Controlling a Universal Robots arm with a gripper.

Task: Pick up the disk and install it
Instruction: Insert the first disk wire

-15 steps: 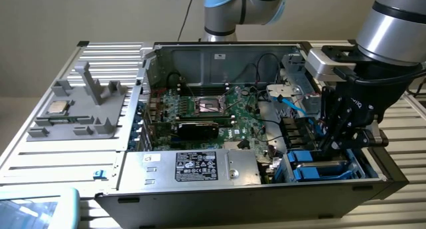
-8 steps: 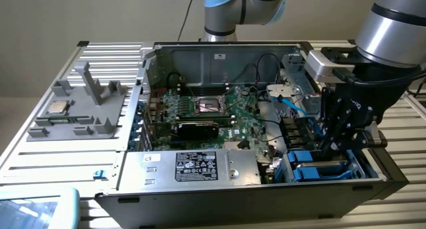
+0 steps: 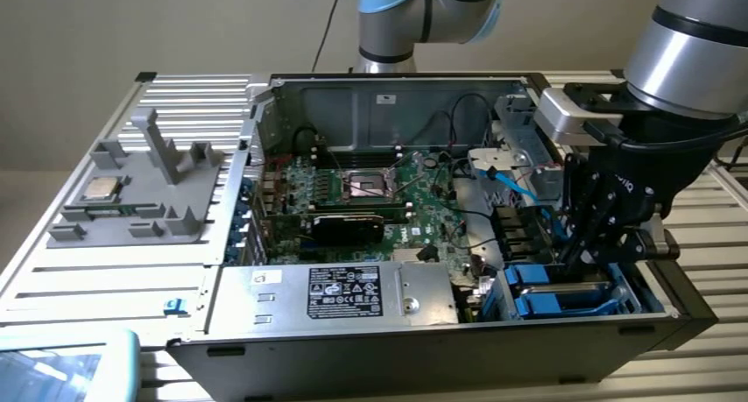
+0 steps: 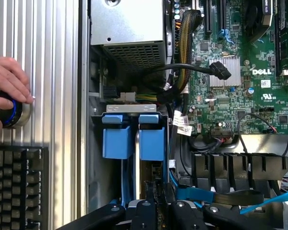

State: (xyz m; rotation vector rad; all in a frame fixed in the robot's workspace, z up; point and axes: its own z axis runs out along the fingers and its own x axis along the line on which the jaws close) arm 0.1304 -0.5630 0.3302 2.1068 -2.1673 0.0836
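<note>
1. A plain beige wall (image 3: 140, 25) stands behind the ribbed silver metal tabletop (image 3: 117, 279), evenly lit with no hard shadows.
2. On that tabletop, toward the exterior view's left, rests a grey plastic fixture block (image 3: 146, 187).
3. At the tabletop's near corner lies a pale blue translucent object (image 3: 70, 367).
4. A black keyboard (image 4: 17, 187) sits on the ribbed tabletop.

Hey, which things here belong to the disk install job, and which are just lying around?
Job in hand:
claw, low in the drive bay
blue-framed disk, right by the claw
open computer case

Lying about:
CPU chip on the grey holder
silver box with black label
keyboard
a person's hand on a knob
</note>
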